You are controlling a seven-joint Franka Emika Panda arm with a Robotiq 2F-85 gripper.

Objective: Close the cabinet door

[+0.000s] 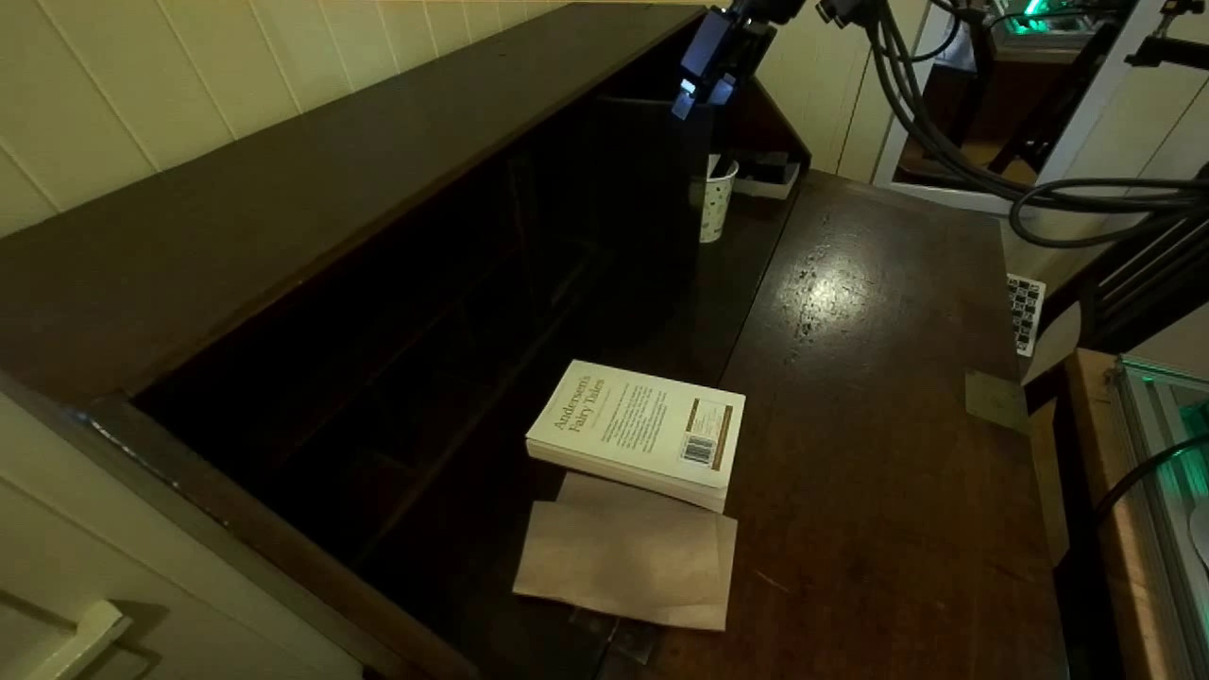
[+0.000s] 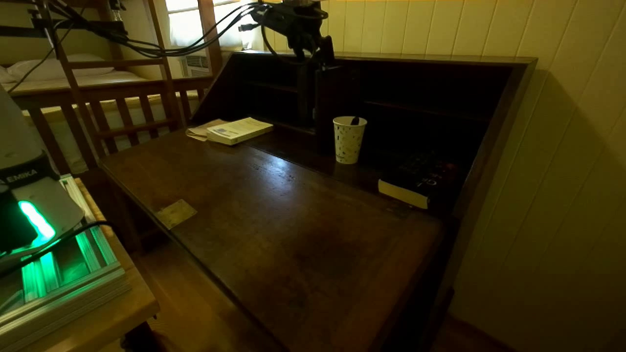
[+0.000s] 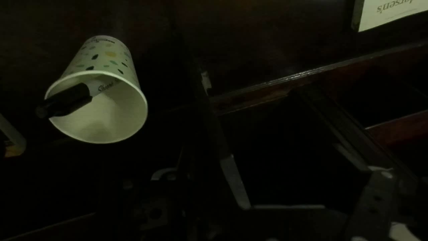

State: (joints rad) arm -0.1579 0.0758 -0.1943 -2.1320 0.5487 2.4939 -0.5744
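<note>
From where I'm standing, the cabinet door (image 1: 661, 189) is sticking out from the long cabinet (image 1: 378, 132) in both exterior views, so it is not closed yet. It is standing upright, with a spotted cup (image 2: 349, 140) near one side of it and a pale book (image 1: 638, 430) farther off on the other side. The gripper (image 1: 703, 98) is hanging by the door's top outer corner, and its two fingers (image 3: 235, 182) are spread apart. The wrist view is looking very dark, so I'm not able to tell if a finger is touching the wood.

I'm guessing the door is light, hard and stiff, like a thin board. It is looking tough, so a soft push is probably not hurting it. The flat face may be slippery, so I'm not trusting a pinch there. I'm thinking the free edge is the best place to push or hold, because swinging it from there is likely taking the least strength. The cup is looking easy to knock over.
</note>
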